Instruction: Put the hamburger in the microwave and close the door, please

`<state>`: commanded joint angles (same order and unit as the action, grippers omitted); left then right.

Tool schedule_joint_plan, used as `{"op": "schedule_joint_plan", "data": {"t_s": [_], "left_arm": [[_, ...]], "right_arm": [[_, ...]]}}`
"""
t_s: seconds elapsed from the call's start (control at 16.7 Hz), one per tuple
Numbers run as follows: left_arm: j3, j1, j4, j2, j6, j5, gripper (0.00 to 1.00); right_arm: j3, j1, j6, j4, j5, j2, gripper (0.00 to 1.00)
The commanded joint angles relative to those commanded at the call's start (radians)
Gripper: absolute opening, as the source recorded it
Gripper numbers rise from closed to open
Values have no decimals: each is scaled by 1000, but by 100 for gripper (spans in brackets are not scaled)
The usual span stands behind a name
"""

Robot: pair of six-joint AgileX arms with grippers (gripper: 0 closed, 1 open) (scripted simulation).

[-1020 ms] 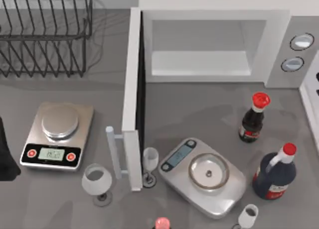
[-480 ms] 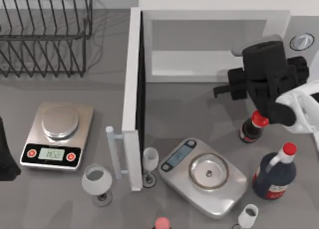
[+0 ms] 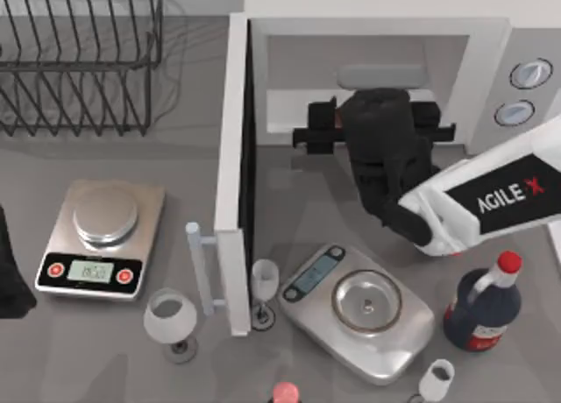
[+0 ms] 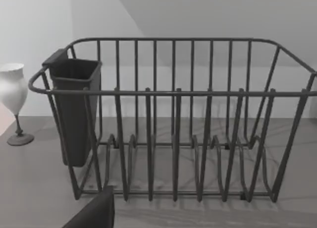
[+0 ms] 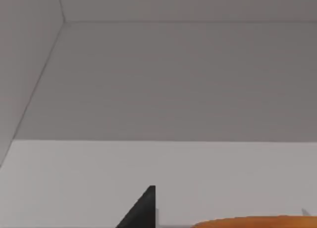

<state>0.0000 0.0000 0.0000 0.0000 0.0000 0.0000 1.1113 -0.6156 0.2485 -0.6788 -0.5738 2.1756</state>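
The right end effector (image 3: 379,123) sits at the mouth of the microwave (image 3: 486,44) near the tabletop's far edge, apparently clenched on the hamburger (image 5: 257,221); next it probably pushes in, releases, then shuts the door (image 3: 230,158).

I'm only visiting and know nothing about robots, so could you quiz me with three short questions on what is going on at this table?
1. True or false: the door of the microwave stands open.
2. Which arm reaches toward the microwave's opening? A) left B) right C) both
3. Fill in: in the right wrist view, a sliver of something coloured ____ shows below the pale oven interior.

Key:
1. True; it swings out toward the table's front, handle facing the left side.
2. B; the right end effector is at the cavity mouth, while the left arm stays parked at the table's left edge.
3. Orange, likely the hamburger.
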Motion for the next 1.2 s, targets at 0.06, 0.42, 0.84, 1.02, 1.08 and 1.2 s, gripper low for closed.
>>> {"op": "schedule_joint_plan", "data": {"t_s": [0.06, 0.42, 0.84, 1.02, 1.08, 1.2], "left_arm": [[0, 0, 0, 0, 0, 0, 100], [0, 0, 0, 0, 0, 0, 100], [0, 0, 0, 0, 0, 0, 100], [0, 0, 0, 0, 0, 0, 100], [0, 0, 0, 0, 0, 0, 100], [0, 0, 0, 0, 0, 0, 100]], "right_arm": [[-7, -2, 6, 1, -12, 8, 0], [-18, -2, 13, 11, -30, 18, 0], [88, 68, 40, -1, -47, 57, 0], [253, 130, 49, 22, -39, 136, 0], [316, 147, 46, 39, -29, 168, 0], [440, 171, 30, 89, 0, 241, 0]]}}
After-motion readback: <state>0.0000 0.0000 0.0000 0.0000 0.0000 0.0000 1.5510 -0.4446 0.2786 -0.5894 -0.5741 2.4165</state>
